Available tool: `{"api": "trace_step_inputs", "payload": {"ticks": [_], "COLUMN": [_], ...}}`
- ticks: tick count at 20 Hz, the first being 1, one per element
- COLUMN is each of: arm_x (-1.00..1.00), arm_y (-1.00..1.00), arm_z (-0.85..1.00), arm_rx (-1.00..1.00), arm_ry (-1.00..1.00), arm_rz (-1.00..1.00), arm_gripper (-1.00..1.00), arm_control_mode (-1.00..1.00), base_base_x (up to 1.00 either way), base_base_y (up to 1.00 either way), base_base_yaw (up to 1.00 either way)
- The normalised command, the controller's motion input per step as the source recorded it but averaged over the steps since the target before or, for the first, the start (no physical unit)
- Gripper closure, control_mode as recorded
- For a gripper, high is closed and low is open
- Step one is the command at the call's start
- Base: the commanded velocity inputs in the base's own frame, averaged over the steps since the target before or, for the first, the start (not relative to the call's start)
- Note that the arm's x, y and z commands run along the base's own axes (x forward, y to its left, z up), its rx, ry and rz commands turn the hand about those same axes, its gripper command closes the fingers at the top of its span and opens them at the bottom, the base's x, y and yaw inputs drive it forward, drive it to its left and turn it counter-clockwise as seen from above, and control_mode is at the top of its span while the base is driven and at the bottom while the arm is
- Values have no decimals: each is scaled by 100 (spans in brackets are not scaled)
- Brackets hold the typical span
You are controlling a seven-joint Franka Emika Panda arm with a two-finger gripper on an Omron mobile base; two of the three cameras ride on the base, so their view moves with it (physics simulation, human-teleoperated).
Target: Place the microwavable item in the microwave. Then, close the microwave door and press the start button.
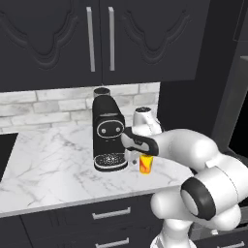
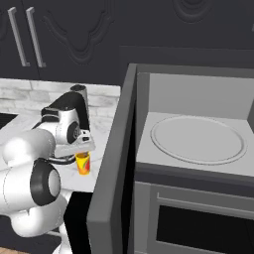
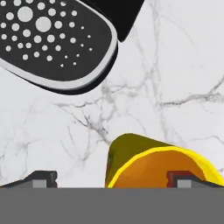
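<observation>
Your pincer (image 3: 109, 178) stood spread over small glossy yellow cup (image 3: 151, 164), red-orange marked, on veined white marble counter (image 3: 175, 65), beside perforated black drip tray (image 3: 48, 39).

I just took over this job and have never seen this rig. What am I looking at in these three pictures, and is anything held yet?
The white arm is a robot on a driving base. Two pictures come from cameras behind it, left and right; the third looks down from its hand. The gripper hangs open over the yellow cup, which stands on the marble counter beside the black coffee machine. One fingertip shows in front of the cup, but nothing is held yet. The right picture shows the microwave with its door swung open.
</observation>
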Motion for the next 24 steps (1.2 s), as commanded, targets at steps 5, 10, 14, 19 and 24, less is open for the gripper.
{"api": "trace_step_inputs", "payload": {"ticks": [5,10,14,19,24], "arm_x": [6,-19,-46,-25,-2], "arm_y": [0,0,0,-1,-3], "arm_z": [-15,-34,-51,-31,-11], "arm_rx": [0,-4,-3,-1,0], "arm_ry": [1,1,0,0,-2], "arm_rz": [8,8,6,6,7], "arm_gripper": [-100,-100,100,100,100], "arm_control_mode": [-100,-100,-100,-100,-100], "base_base_x": [0,0,0,0,0], "base_base_y": [0,0,0,0,0], "base_base_yaw": [0,0,0,0,0]}}
